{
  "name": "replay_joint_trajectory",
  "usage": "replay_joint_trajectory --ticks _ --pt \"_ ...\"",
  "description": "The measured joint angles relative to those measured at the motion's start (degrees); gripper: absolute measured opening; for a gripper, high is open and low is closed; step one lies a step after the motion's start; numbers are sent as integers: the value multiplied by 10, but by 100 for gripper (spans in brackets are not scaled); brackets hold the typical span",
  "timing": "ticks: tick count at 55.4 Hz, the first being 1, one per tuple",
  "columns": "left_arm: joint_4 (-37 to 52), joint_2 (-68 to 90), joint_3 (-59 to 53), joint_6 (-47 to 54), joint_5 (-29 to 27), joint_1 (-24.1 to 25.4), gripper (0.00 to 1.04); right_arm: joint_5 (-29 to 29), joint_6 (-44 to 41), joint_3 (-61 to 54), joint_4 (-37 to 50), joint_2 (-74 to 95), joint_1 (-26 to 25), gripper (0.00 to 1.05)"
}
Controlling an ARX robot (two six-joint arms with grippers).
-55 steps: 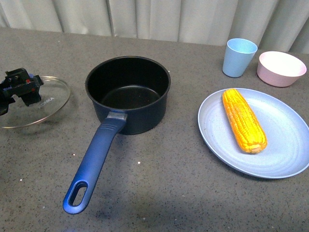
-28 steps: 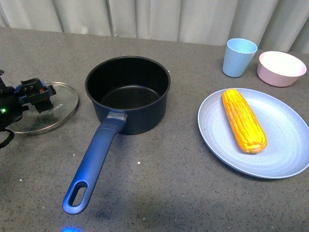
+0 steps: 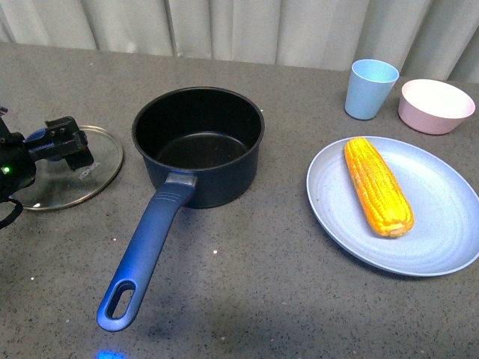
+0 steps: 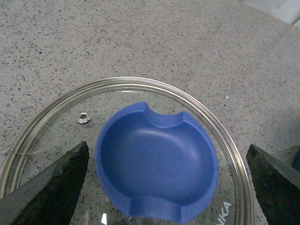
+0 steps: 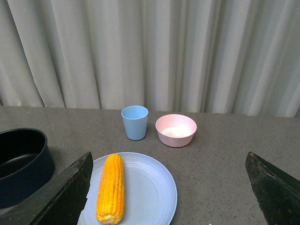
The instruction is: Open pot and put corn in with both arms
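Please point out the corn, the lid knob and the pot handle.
corn (image 3: 378, 187), front view, middle of the cob.
lid knob (image 4: 157, 161), left wrist view, centre of the blue knob.
pot handle (image 3: 147, 250), front view, midway along the blue grip.

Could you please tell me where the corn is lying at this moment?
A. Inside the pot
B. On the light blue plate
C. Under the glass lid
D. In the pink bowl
B: the corn lies lengthwise on the light blue plate, while the pot beside it stands open with nothing inside.
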Motion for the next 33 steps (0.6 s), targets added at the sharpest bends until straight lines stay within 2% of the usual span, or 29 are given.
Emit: replay_joint_trajectory --ticks 12,28,33 --pt "-34 -98 -47 4 -28 -2 98 0 0 0 0 0 0 95" --pt "-88 -327 -182 6 -23 -17 98 0 0 0 0 0 0 95" --pt "-115 -410 -221 18 -56 -17 98 0 0 0 0 0 0 95"
